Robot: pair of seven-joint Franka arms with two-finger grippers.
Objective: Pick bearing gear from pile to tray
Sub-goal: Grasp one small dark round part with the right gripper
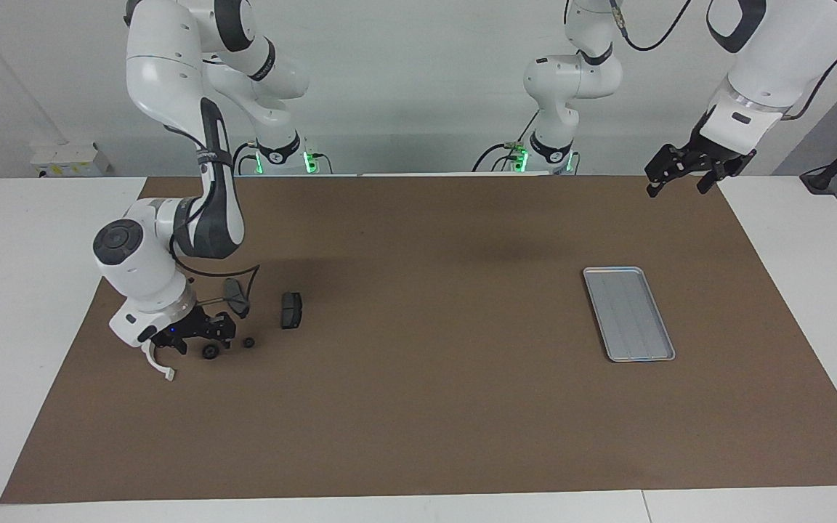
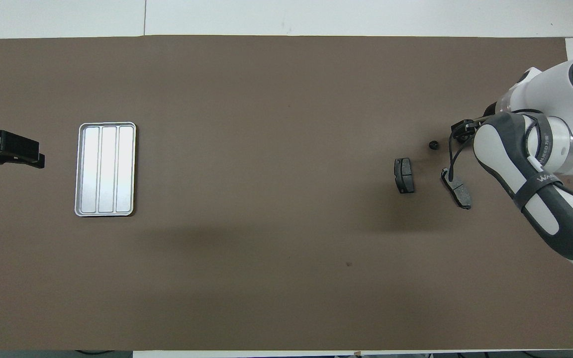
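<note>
Right gripper [image 1: 200,341] low at pile, jaws spread around black bearing gear [image 1: 210,352] on mat, beside white bracket [image 1: 159,365]. Tray [image 1: 628,313] well apart, toward left arm's end. Left gripper [image 1: 680,174] waits aloft, open.

Overhead, right arm [image 2: 535,164] hides the white bracket and bearing gear. Left gripper [image 2: 3,151] cut off by frame edge. Black round piece [image 2: 433,145] too small to identify.
</note>
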